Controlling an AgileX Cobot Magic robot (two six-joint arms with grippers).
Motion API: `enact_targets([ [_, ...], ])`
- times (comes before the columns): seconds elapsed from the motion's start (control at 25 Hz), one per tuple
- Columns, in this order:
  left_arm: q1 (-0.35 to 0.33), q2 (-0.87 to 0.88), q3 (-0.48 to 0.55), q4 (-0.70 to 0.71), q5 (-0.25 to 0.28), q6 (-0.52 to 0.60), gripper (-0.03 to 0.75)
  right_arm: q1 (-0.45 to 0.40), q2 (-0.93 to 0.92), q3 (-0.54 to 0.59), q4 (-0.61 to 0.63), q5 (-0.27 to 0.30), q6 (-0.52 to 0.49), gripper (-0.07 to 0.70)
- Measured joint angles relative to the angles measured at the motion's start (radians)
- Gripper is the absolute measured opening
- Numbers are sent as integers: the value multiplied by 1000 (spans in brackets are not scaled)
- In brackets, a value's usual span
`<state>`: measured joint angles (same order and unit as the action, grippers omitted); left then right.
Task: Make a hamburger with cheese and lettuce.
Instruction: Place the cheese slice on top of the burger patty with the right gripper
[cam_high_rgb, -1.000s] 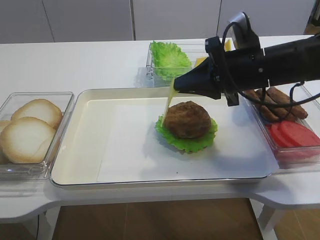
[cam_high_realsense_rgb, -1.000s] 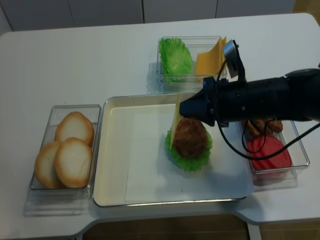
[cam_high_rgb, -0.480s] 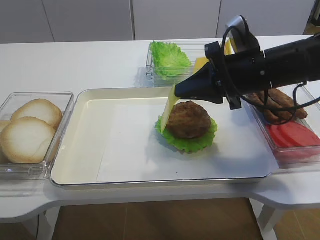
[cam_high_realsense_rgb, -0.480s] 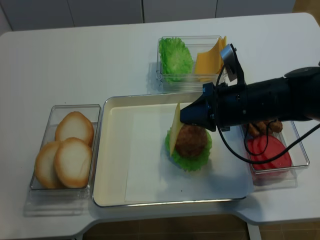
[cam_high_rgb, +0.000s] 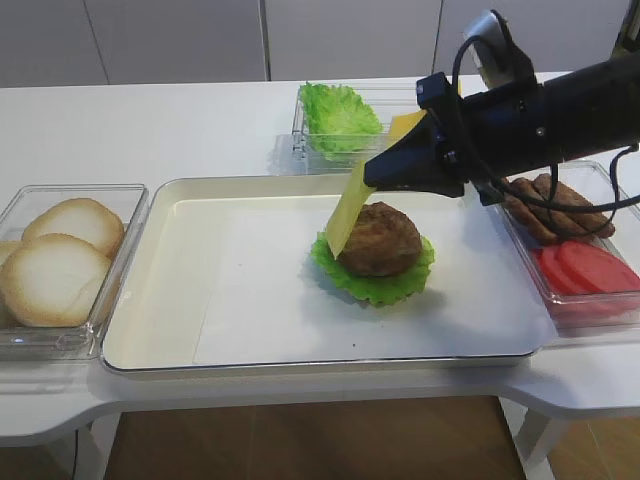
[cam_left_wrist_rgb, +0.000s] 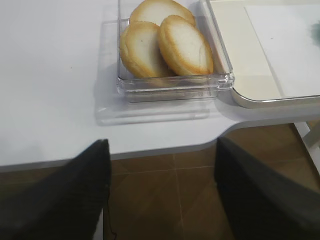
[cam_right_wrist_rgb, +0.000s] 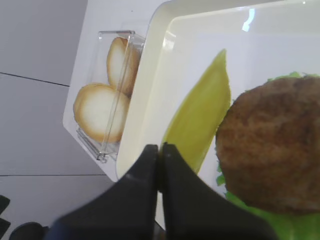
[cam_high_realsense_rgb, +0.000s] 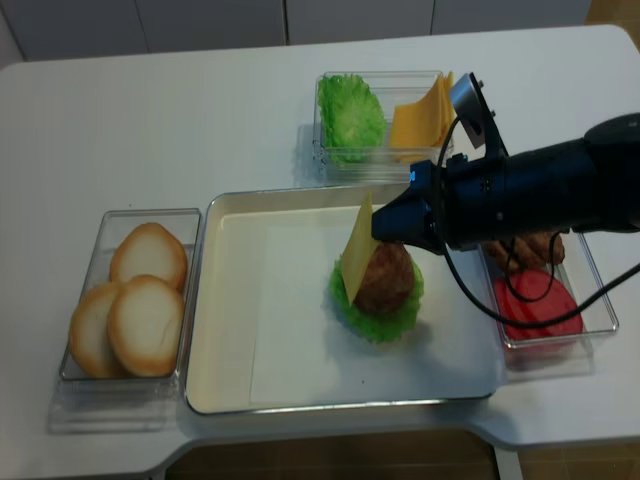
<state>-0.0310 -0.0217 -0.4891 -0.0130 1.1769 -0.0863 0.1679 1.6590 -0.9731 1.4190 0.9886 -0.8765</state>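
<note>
Hanging from your right gripper (cam_right_wrist_rgb: 161, 150), whose jaws are pinched together on its top edge, the cheese (cam_high_rgb: 347, 208) droops beside the patty (cam_high_rgb: 378, 238), its lower end near the patty's left flank. The patty sits on the lettuce (cam_high_rgb: 375, 283), mid-tray (cam_high_rgb: 180, 300). If you let go here, the slice would likely settle onto the patty, since it is tilted with its upper part over the top. Buns (cam_high_rgb: 55, 265) lie left of the tray. Your left gripper is visible only in the two wrist views. No readable writing shows anywhere.
</note>
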Motion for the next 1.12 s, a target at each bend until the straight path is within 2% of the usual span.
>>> enact_targets([
  [0.32,0,0,0,0,0,0,477,0,-18,0,-116,-49,61,4],
  [1.12,0,0,0,0,0,0,476,0,-18,0,-241,-133,141,4],
])
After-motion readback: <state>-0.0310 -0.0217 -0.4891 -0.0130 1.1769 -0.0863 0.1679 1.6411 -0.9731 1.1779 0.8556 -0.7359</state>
